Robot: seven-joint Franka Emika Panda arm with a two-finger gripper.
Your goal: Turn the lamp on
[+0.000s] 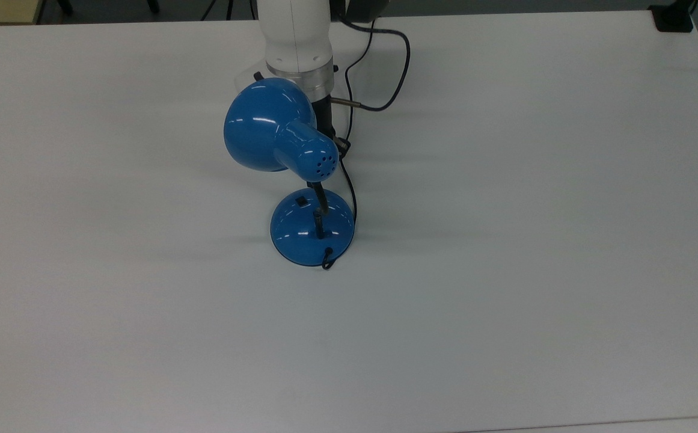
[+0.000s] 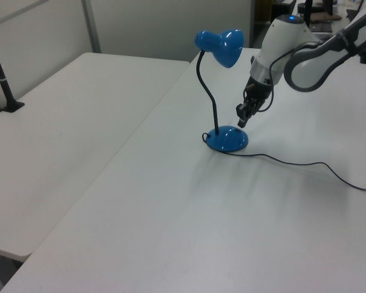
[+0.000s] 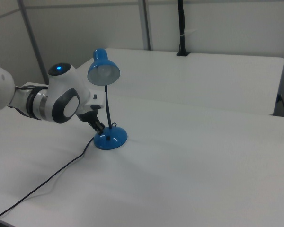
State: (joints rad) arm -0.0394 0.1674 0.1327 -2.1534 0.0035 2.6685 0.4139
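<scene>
The blue lamp stands upright on the white table [image 1: 505,240], its bell shade [image 1: 267,123] on a black gooseneck over the round base [image 1: 309,231]. A small black switch [image 1: 302,200] sits on the base's far side in the top view. I see no glow in the shade [image 3: 103,71]. My gripper [image 2: 241,121] is shut with nothing held, angled down, its tip just above the base [image 2: 227,139] on the left view's right. In the right view the gripper [image 3: 99,127] hovers at the base's [image 3: 110,139] left edge. The shade hides most of the gripper in the top view.
The lamp's black cord [image 2: 293,163] trails across the table to the left view's right. My arm's own cable [image 1: 397,72] loops behind the shade. A black post [image 2: 3,85] is clamped to the adjoining table [image 2: 79,110]. A black clamp [image 1: 673,18] sits at the far corner.
</scene>
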